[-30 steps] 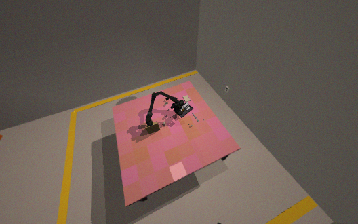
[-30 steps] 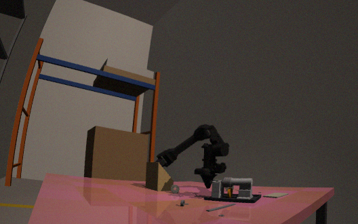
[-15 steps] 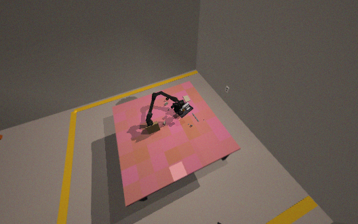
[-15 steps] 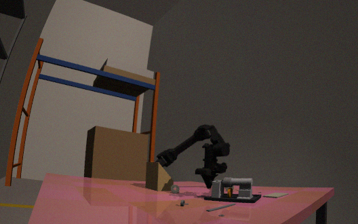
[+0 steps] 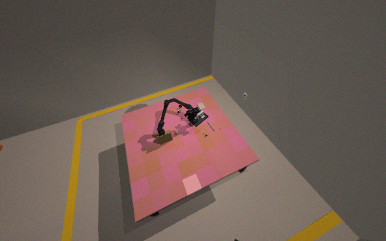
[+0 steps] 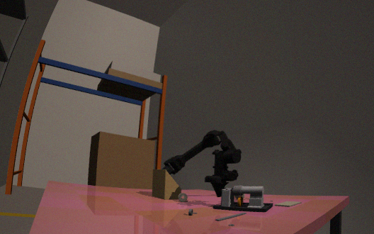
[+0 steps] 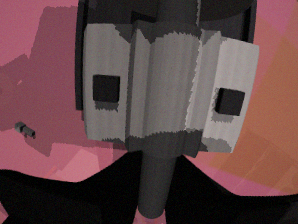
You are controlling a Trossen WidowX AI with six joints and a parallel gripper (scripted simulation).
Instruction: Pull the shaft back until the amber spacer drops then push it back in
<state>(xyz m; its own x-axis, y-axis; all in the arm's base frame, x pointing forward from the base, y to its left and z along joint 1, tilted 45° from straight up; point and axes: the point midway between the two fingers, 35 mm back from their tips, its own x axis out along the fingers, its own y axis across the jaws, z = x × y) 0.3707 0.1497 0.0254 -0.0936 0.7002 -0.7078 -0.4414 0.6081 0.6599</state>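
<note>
My gripper [image 7: 155, 146] [image 6: 219, 195] is shut on the shaft [image 7: 159, 185], a dark grey rod that comes out of a light grey block [image 7: 165, 90] with two black squares. In the exterior view the fingertips are just left of the smaller upright block [image 6: 226, 198]. The big housing block [image 6: 256, 202] stands on the right of the black base plate [image 6: 267, 207], under a grey cylinder [image 6: 252, 191]. One amber spacer [image 6: 239, 201] shows upright in the gap between the blocks. Whether it hangs on the shaft or rests below is unclear. Other spacers cannot be made out.
A tan wedge block [image 6: 164, 186] [image 5: 164, 138] stands at the arm's base, with a small grey ball [image 6: 183, 197] beside it. A thin grey bar [image 6: 231, 217] [image 5: 210, 126] and a small dark ring [image 6: 190, 212] lie in front. A pale flat pad [image 6: 288, 203] [image 5: 201, 106] lies beyond the plate.
</note>
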